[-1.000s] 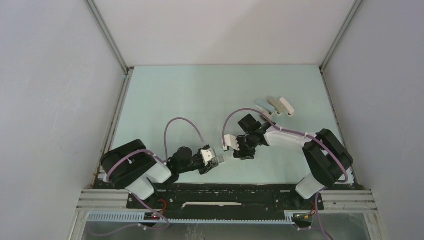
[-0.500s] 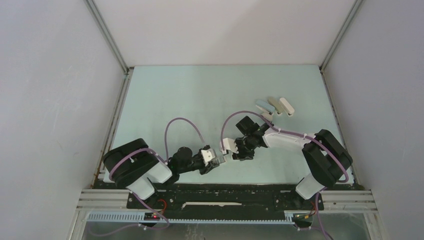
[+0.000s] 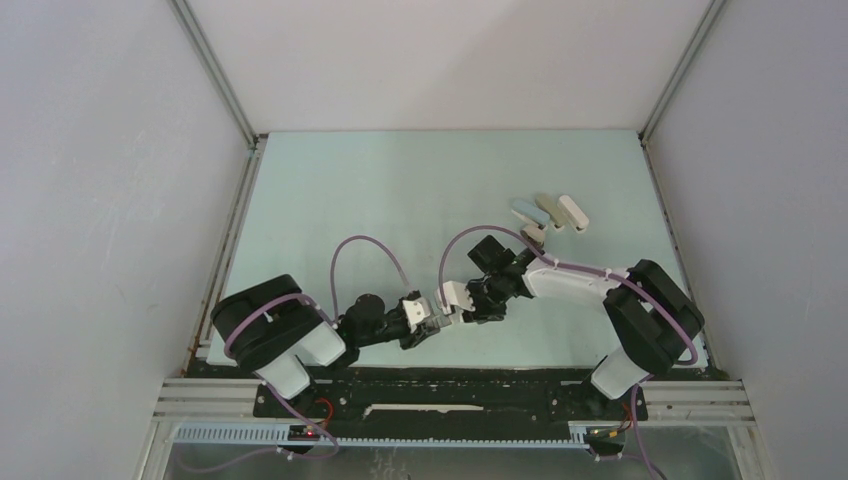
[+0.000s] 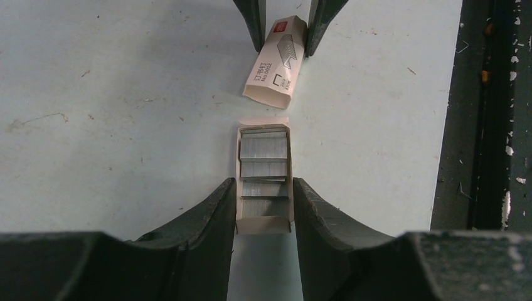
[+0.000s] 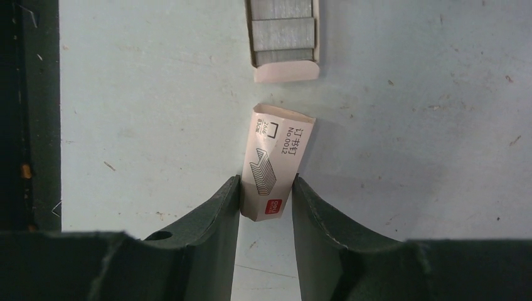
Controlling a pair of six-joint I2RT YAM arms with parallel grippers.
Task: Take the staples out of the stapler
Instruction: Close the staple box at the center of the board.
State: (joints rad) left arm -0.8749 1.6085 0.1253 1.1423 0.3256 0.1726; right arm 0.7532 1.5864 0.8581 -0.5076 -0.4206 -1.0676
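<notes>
**Top view.** Pale green table [image 3: 400, 180] inside white walls. Near its 6 o'clock edge, left gripper [image 3: 433, 320] and right gripper [image 3: 452, 298] tip to tip, the right one at 3 o'clock of the left. Toward 2 o'clock on the table, well apart from both grippers, the stapler [image 3: 524, 211]: slim, pale blue, lying flat, first in a row of 3. Just beside it at 3 o'clock, a beige stapler [image 3: 546, 209], then a white stapler [image 3: 572, 212]. Small pale item [image 3: 535, 233] at 5 o'clock of the stapler. Too small from here to tell what sits between the fingers.

**Left wrist view.** Left gripper clamped on an open cardboard tray [image 4: 264, 224], 1 dark finger pressed against each long side. Inside the tray, reaching from wall to wall: staples [image 4: 264, 147], grey metal strips laid in rows one behind another. At 12 o'clock of the tray, across a narrow gap, a printed cardboard sleeve [image 4: 277, 59], tilted from 1 o'clock to 7 o'clock. Far end of the sleeve pinched between the right gripper's fingers [image 4: 254, 19]. Black table edge at 3 o'clock.

**Right wrist view.** Right gripper grasping the sleeve [image 5: 274, 166], both fingers touching its sides at the near end. On its top face, a small red logo, a drawing of staples and "No.0012". At 12 o'clock, not touching the sleeve, the flap end of the tray [image 5: 285, 72], with rows of staples [image 5: 282, 34] cut off by the frame edge.
</notes>
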